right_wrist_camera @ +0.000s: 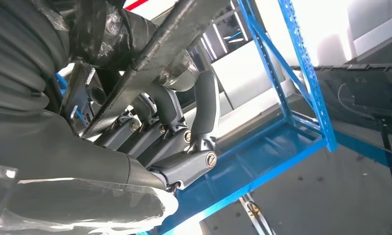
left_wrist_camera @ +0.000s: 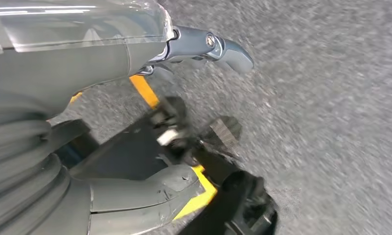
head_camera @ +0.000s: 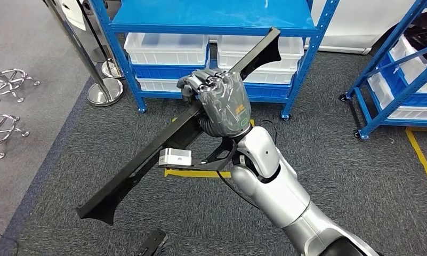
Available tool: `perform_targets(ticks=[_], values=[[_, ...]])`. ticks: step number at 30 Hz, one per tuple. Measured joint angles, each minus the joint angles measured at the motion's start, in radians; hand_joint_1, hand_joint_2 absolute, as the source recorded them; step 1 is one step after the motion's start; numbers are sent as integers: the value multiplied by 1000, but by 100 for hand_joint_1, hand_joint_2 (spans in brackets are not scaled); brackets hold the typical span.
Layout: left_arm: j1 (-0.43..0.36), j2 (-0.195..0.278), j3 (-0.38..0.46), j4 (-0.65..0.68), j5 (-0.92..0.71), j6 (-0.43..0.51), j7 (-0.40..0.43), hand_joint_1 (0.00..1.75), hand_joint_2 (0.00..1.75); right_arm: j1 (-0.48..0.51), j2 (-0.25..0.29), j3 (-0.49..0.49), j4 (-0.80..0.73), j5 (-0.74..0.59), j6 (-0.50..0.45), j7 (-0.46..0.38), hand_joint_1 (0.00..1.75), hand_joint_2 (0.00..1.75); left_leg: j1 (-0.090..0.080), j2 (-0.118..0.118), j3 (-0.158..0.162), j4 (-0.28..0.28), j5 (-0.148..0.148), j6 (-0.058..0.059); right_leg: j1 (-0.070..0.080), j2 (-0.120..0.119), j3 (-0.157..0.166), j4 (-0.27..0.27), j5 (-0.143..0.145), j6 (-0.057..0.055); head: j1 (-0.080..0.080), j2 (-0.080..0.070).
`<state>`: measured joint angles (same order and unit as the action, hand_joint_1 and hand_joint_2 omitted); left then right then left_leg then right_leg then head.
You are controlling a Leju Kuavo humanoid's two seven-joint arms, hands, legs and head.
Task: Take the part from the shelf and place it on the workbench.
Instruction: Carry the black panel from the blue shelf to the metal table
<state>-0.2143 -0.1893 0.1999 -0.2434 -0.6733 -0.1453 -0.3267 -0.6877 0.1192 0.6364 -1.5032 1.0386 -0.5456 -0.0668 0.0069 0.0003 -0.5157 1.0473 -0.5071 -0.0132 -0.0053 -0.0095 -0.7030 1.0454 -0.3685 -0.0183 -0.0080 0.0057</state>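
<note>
Above grey carpet, the right hand gripped the long black part near its middle, fingers wrapped round it, bar slanting away either side before the blue shelf. Left hand: grasp indeterminable.

Warehouse-like workshop: blue steel shelving, white bins, yellow floor tape.

No text can be read: the back of the right hand bears a small orange mark and a green ring, neither legible.
</note>
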Motion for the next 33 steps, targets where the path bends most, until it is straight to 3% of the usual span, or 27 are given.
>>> perform_targets(ticks=[1, 3, 4, 5, 7, 8, 9, 11, 12, 13, 15, 16, 18, 19, 20, 21, 23, 24, 25, 26, 27, 28, 30, 31, 33], values=[[-2, 0, 0, -2, 0, 0, 0, 0, 175, -1, 1, -1, 0, 0, -1, 1, 175, 175, -3, -1, 16, -32, -13, 5, 0, -1, -2, -3, 11, 6, 0, 0], [-2, -1, -1, -2, 0, -2, 0, 0, 175, -4, 1, -3, 1, 1, -5, 1, 175, 175, -4, 0, 8, -45, 4, 18, -2, 0, -3, -10, 26, 17, 0, 0], [-3, -1, -1, -2, 0, -2, 0, 0, 175, -5, 1, -5, 2, 1, -7, 1, 175, 175, -3, 3, 1, -49, 16, 26, -3, 2, -9, -3, 12, 22, 0, 0], [-5, -1, -1, -2, -1, -3, 0, 0, 175, -6, 0, -7, 2, 0, -9, 1, 175, 175, -1, 5, -9, -53, 31, 36, -4, 5, -18, 19, -22, 26, 0, 0], [-8, -2, -3, -2, -1, -5, 0, 0, 175, -7, 0, -11, 3, 0, -10, 1, 175, 175, -2, 8, -39, -54, 59, 49, -6, 8, -43, 120, -133, 32, 1, 0], [-9, -2, -4, -2, -1, -5, 1, 0, 175, -7, 0, -12, 3, 0, -11, 1, 175, 175, -4, 8, -56, -53, 72, 51, -7, 8, -53, 183, -175, 34, 1, 0], [-9, -2, -5, -2, -2, -6, 1, 0, 175, -7, 0, -12, 4, 0, -11, 1, 175, 175, -5, 9, -74, -52, 85, 50, -7, 8, -56, 238, -190, 35, 1, 0], [-9, -2, -7, -2, -2, -6, 3, 0, 175, -7, -1, -13, 6, -1, -10, 0, 175, 175, -7, 10, -112, -47, 111, 47, -8, 8, -29, 274, -153, 36, 0, 0], [-9, -2, -7, -2, -2, -6, 3, 0, 175, -7, -1, -13, 7, -1, -10, -2, 175, 175, -7, 10, -131, -43, 123, 44, -8, 8, 9, 244, -126, 34, 0, 0], [-9, -2, -8, -2, -2, -6, 3, 0, 175, -8, -1, -13, 7, -3, -9, -5, 175, 175, -7, 10, -148, -38, 133, 40, -8, 8, 62, 187, -119, 32, 0, 0], [-9, -2, -8, -3, -2, -6, 3, 0, 175, -10, 1, -13, 7, -21, -3, -12, 175, 175, -9, 9, -172, -29, 152, 30, -3, 9, 163, 49, -153, 27, 0, 0], [-10, -2, -9, -3, -1, -6, 3, 0, 175, -12, 2, -13, 7, -41, 7, -16, 175, 175, -9, 9, -178, -28, 162, 25, 0, 10, 189, 5, -171, 25, 0, 0], [-8, -2, -9, -3, 1, -7, 0, 0, 175, -15, 2, -13, 9, -100, 43, -24, 175, 175, -5, 9, -186, -31, 180, 13, 4, 9, 188, -22, -169, 14, 0, 0], [-6, -2, -9, -3, 2, -9, -5, 0, 175, -18, 2, -13, 10, -134, 69, -28, 175, 175, -3, 8, -193, -26, 170, 7, 4, 8, 179, -23, -157, 5, 0, 0], [-4, -1, -10, -3, 2, -12, -11, 0, 175, -22, 2, -13, 12, -161, 95, -30, 175, 175, -1, 7, -204, -7, 141, 2, 3, 6, 168, -25, -145, -4, 0, 0], [-2, 0, -12, -3, 1, -16, -19, 0, 175, -28, 2, -12, 13, -181, 119, -30, 175, 175, 1, 7, -218, 32, 93, -2, 1, 5, 155, -26, -132, -12, 0, 0], [-1, 4, -16, -3, 1, -21, -28, 0, 175, -37, 2, -11, 14, -197, 145, -31, 175, 175, 2, 6, -245, 154, -8, -8, 3, 4, 125, -24, -107, -19, -1, 0], [-1, 6, -18, -3, 1, -22, -30, 0, 175, -40, 2, -10, 14, -199, 150, -31, 175, 175, 3, 6, -251, 214, -30, -10, 4, 3, 109, -23, -95, -20, -1, 0], [-1, 7, -19, -3, 1, -22, -31, 0, 175, -41, 1, -9, 14, -199, 152, -32, 175, 175, 3, 6, -246, 254, -27, -10, 5, 2, 93, -21, -83, -19, -1, 0], [-1, 8, -19, -3, 0, -23, -31, 0, 175, -42, 1, -8, 14, -199, 153, -32, 175, 175, 3, 6, -228, 264, -4, -9, 5, 2, 76, -19, -72, -18, -1, 0], [-1, 10, -20, -3, 0, -23, -32, 0, 175, -42, 0, -7, 13, -199, 153, -33, 175, 175, 3, 6, -193, 239, 24, -7, 5, 2, 60, -17, -61, -17, -1, 0], [-2, 11, -21, -3, 0, -23, -32, 0, 175, -42, 0, -7, 13, -199, 153, -33, 175, 175, 2, 5, -144, 186, 41, -3, 5, 2, 47, -15, -51, -15, -1, 0], [-5, 13, -23, -4, 0, -23, -33, 0, 175, -44, -1, -7, 10, -198, 153, -34, 175, 175, -3, 4, -32, 38, 22, 7, 6, 2, 30, -12, -32, -7, -1, 0], [-7, 13, -23, -4, 0, -23, -33, 0, 175, -46, -1, -7, 9, -198, 153, -35, 175, 175, -6, 4, 2, -16, 5, 12, 5, 1, 26, -13, -22, -2, -1, 0], [-8, 14, -24, -4, -1, -23, -37, 0, 175, -48, -3, -5, 4, -195, 153, -43, 175, 175, -9, 4, 17, -60, -1, 22, 4, 0, 21, -19, -3, 10, 0, 0]])
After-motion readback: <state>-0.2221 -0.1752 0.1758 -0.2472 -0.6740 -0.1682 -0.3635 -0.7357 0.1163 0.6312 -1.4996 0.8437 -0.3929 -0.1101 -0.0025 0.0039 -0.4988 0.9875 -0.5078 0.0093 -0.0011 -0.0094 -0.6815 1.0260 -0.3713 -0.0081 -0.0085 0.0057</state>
